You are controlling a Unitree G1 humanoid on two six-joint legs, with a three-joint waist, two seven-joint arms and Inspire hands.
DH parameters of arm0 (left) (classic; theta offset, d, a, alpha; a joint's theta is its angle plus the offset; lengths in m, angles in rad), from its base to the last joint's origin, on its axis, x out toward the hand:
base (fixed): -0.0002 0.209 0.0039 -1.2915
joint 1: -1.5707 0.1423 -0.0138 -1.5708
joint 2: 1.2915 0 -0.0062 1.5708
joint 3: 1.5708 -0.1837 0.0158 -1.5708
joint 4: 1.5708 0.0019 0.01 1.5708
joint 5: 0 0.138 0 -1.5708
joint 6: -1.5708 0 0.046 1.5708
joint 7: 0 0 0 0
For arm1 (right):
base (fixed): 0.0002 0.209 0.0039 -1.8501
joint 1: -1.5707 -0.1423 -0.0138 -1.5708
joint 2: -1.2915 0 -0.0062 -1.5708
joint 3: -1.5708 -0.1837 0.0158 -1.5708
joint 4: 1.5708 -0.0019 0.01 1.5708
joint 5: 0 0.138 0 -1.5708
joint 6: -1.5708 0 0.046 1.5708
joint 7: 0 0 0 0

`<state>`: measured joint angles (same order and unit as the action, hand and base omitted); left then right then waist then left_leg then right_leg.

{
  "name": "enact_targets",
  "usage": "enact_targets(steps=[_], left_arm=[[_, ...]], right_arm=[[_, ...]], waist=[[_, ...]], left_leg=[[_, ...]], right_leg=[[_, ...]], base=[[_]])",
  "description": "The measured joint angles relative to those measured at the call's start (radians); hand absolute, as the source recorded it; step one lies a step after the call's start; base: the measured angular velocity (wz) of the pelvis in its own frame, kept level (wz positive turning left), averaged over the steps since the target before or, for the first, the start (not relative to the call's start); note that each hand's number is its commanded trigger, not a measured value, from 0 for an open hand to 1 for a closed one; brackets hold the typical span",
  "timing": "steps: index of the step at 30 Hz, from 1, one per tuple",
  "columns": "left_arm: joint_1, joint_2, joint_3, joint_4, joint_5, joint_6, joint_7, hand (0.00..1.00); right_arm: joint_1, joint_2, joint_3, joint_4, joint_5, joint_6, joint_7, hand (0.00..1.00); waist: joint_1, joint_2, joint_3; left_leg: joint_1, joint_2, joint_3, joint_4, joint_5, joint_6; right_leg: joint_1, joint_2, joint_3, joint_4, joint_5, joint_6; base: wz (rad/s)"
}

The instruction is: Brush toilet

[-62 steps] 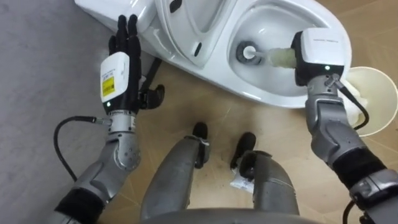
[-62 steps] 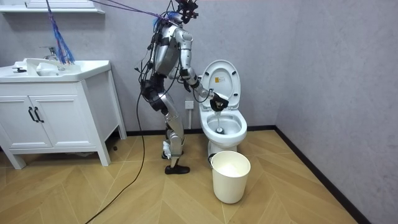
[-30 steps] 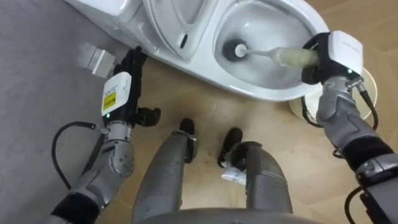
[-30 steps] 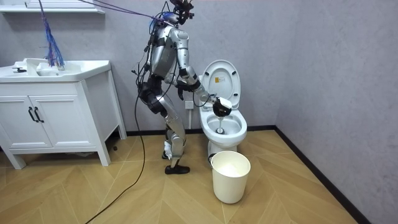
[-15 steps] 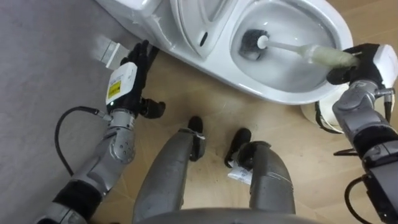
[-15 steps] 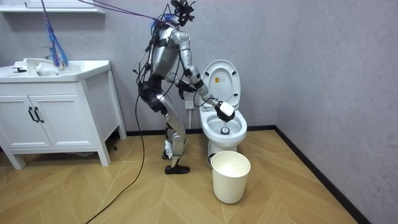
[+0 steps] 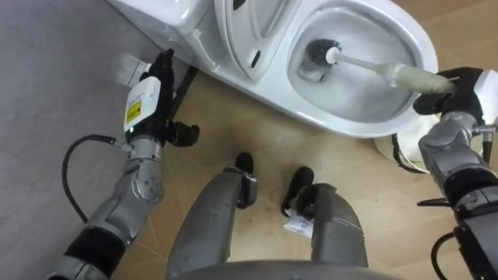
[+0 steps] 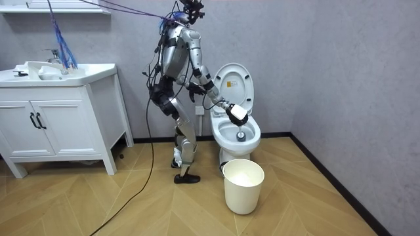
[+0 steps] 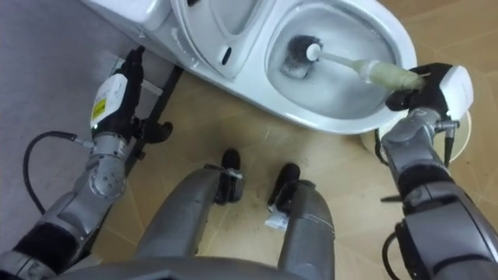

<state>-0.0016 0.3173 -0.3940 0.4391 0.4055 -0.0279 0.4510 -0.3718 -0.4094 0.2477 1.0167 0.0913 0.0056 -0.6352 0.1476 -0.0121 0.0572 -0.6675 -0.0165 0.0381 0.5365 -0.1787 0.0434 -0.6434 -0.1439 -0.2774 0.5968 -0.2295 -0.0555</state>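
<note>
Grey walls point(image 8: 341, 65), wood flr point(image 8: 131, 210), wht vanity point(image 8: 59, 124)

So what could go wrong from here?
The right hand grips the brush at its far end, so it could twist loose while scrubbing. The head sits low in the bowl; a quick lift might flick water onto the floor. The bucket stands close under that arm and could get knocked.

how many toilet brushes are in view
1: the toilet brush, held in the right hand, its head down inside the toilet bowl. Another could be hidden out of sight.
</note>
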Motion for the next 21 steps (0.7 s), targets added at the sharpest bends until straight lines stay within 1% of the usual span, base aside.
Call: enact_targets(steps=[2,4,6,7,9,10,11,12,13,14,15,16,18,20,21], left_arm=[[0.017,0.003,0.004,0.014,0.001,0.000,-0.014,0.00],[0.030,0.003,0.010,0.056,0.001,-0.002,-0.033,0.00],[0.049,0.003,0.029,0.122,-0.004,-0.008,-0.050,0.00],[0.057,0.003,0.036,0.136,-0.004,-0.008,-0.052,0.00],[0.093,0.002,0.063,0.167,-0.024,-0.008,-0.057,0.00],[0.104,0.002,0.068,0.176,-0.023,-0.008,-0.063,0.00],[0.127,0.002,0.081,0.190,-0.023,-0.007,-0.070,0.00],[0.158,0.003,0.101,0.193,-0.023,-0.007,-0.071,0.00],[0.177,0.002,0.111,0.196,-0.023,-0.007,-0.072,0.00],[0.208,0.002,0.125,0.211,-0.023,-0.007,-0.074,0.00],[0.234,0.002,0.141,0.230,-0.030,-0.010,-0.075,0.00],[0.246,0.002,0.150,0.240,-0.039,-0.011,-0.075,0.00],[0.293,0.001,0.185,0.269,-0.070,-0.006,-0.075,0.00],[0.321,-0.001,0.203,0.295,-0.080,0.003,-0.081,0.00],[0.342,-0.011,0.226,0.298,-0.082,0.010,-0.092,0.00]], right_arm=[[0.017,-0.002,-0.010,-0.011,-0.007,-0.005,-0.007,1.00],[0.049,-0.002,-0.011,-0.013,-0.019,-0.019,-0.009,1.00],[0.085,-0.001,-0.011,-0.014,-0.017,-0.039,-0.007,1.00],[0.095,0.000,-0.011,-0.014,-0.015,-0.041,-0.006,1.00],[0.151,0.001,-0.017,-0.024,0.004,-0.045,-0.006,1.00],[0.172,0.001,-0.022,-0.031,0.008,-0.044,-0.006,1.00],[0.219,0.004,-0.034,-0.064,0.015,-0.041,-0.006,1.00],[0.260,0.014,-0.038,-0.092,0.017,-0.039,-0.006,1.00],[0.279,0.020,-0.040,-0.102,0.016,-0.039,-0.005,1.00],[0.312,0.029,-0.047,-0.117,0.012,-0.040,-0.003,1.00],[0.345,0.037,-0.065,-0.131,0.012,-0.042,-0.002,1.00],[0.358,0.043,-0.075,-0.132,0.012,-0.043,-0.001,1.00],[0.406,0.055,-0.088,-0.152,-0.028,-0.040,0.002,1.00],[0.447,0.067,-0.118,-0.198,-0.046,-0.039,0.002,1.00],[0.477,0.068,-0.127,-0.227,-0.046,-0.039,0.003,1.00]], waist=[[-0.007,-0.002,-0.0006],[-0.012,-0.003,-0.0011],[-0.022,-0.005,-0.0027],[-0.027,-0.005,-0.0033],[-0.037,-0.014,-0.0121],[-0.038,-0.016,-0.0145],[-0.040,-0.021,-0.0196],[-0.043,-0.031,-0.0329],[-0.048,-0.034,-0.0396],[-0.063,-0.037,-0.0495],[-0.064,-0.036,-0.0572],[-0.068,-0.036,-0.0591],[-0.086,-0.033,-0.0613],[-0.093,-0.028,-0.0624],[-0.097,-0.029,-0.0624]], left_leg=[[0.033,0.000,0.005,-0.018,0.000,0.000],[0.073,0.000,0.008,-0.032,0.000,0.000],[0.121,0.000,0.021,-0.063,0.000,0.000],[0.133,0.000,0.023,-0.070,0.000,0.000],[0.178,0.000,0.031,-0.099,0.000,0.000],[0.192,0.001,0.032,-0.107,0.000,-0.001],[0.224,0.003,0.038,-0.124,0.000,-0.001],[0.256,0.004,0.044,-0.145,0.001,-0.002],[0.273,0.005,0.044,-0.153,0.001,-0.002],[0.312,0.007,0.042,-0.171,0.000,-0.002],[0.358,0.011,0.043,-0.193,-0.003,-0.007],[0.383,0.014,0.043,-0.205,-0.004,-0.008],[0.454,0.020,0.046,-0.240,-0.009,-0.010],[0.488,0.019,0.049,-0.264,-0.010,-0.010],[0.514,0.020,0.063,-0.280,-0.010,-0.010]], right_leg=[[0.028,0.001,0.003,-0.013,0.001,0.002],[0.064,0.005,0.006,-0.031,0.001,0.004],[0.100,0.008,0.017,-0.048,-0.001,0.008],[0.110,0.009,0.019,-0.053,-0.002,0.009],[0.148,0.015,0.028,-0.077,-0.001,0.012],[0.162,0.018,0.030,-0.085,0.000,0.015],[0.191,0.025,0.035,-0.105,0.003,0.018],[0.221,0.028,0.036,-0.124,0.003,0.020],[0.238,0.032,0.038,-0.135,0.004,0.021],[0.282,0.041,0.043,-0.164,0.008,0.026],[0.332,0.052,0.044,-0.200,0.014,0.030],[0.358,0.059,0.049,-0.220,0.020,0.032],[0.438,0.076,0.056,-0.280,0.033,0.038],[0.471,0.077,0.057,-0.299,0.036,0.041],[0.485,0.078,0.065,-0.305,0.037,0.042]], base=[[-0.06],[-0.07],[-0.13],[-0.12],[-0.10],[-0.08],[-0.12],[-0.12],[-0.09],[-0.07],[-0.10],[-0.16],[-0.11],[-0.09],[-0.22]])
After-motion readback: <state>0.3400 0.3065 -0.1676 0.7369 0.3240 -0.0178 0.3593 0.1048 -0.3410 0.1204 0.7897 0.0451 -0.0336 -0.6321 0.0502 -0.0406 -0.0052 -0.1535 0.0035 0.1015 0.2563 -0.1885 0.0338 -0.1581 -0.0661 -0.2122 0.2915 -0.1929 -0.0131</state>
